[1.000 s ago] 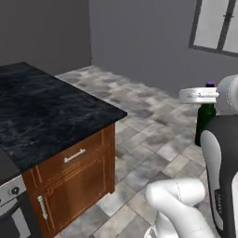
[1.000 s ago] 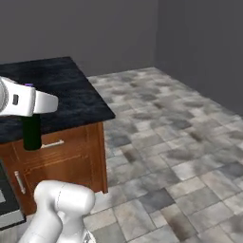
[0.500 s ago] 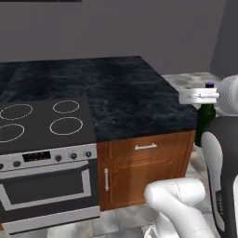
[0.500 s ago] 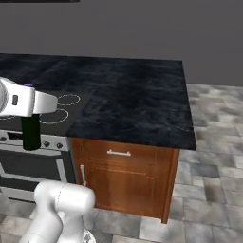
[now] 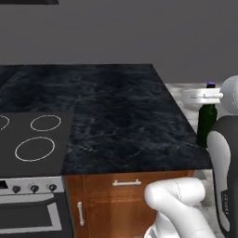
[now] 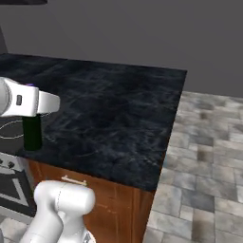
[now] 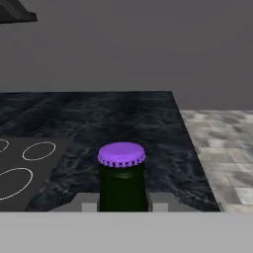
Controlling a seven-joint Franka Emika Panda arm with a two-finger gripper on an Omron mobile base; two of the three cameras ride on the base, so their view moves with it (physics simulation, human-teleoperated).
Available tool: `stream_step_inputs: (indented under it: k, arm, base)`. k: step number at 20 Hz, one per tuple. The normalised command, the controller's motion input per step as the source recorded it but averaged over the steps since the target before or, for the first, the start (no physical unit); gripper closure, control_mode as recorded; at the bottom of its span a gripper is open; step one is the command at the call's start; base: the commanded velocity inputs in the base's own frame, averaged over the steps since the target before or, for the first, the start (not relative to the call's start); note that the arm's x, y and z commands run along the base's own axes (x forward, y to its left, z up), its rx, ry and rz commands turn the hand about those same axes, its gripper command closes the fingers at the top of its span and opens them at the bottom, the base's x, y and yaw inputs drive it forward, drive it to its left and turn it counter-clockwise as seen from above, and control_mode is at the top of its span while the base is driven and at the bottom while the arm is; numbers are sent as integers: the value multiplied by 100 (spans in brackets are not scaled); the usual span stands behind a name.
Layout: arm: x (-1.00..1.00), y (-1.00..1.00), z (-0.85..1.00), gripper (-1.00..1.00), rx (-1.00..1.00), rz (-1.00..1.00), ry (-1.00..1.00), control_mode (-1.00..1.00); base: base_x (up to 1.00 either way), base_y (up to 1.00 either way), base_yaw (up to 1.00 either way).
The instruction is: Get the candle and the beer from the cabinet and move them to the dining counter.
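Observation:
My gripper [image 5: 208, 98] is shut on the neck of the beer [image 5: 207, 124], a dark green bottle with a purple cap, and holds it upright in the air off the right end of the dining counter [image 5: 116, 109]. From the right side, the gripper [image 6: 32, 113] and beer [image 6: 32, 134] hang before the counter's [image 6: 118, 107] near left edge. In the hand view the beer [image 7: 122, 180] rises between my fingertips [image 7: 89, 205], with the black marble counter [image 7: 99, 116] behind it. The candle and the cabinet are out of view.
A cooktop [image 5: 35, 139] is set into the counter's left part, above an oven front [image 5: 28, 211]. The wooden base has a drawer handle [image 5: 126, 182]. Grey tiled floor [image 6: 204, 166] lies to the right. A grey wall [image 5: 139, 32] stands behind.
The whole picture has shifted as the base drove: the counter now lies square and closer in front, with the cooktop at left. The beer stays held the same way in my gripper.

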Motion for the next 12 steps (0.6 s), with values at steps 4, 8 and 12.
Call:
stream_step_inputs:
  k: [4,8,12]
  arm:
    - [0,0,0,100,0,0,0,100]
    - [0,0,0,100,0,0,0,100]
    - [0,0,0,100,0,0,0,100]
  base:
    - [100,-100,2]
    - [80,-100,0]
    - [20,-100,0]
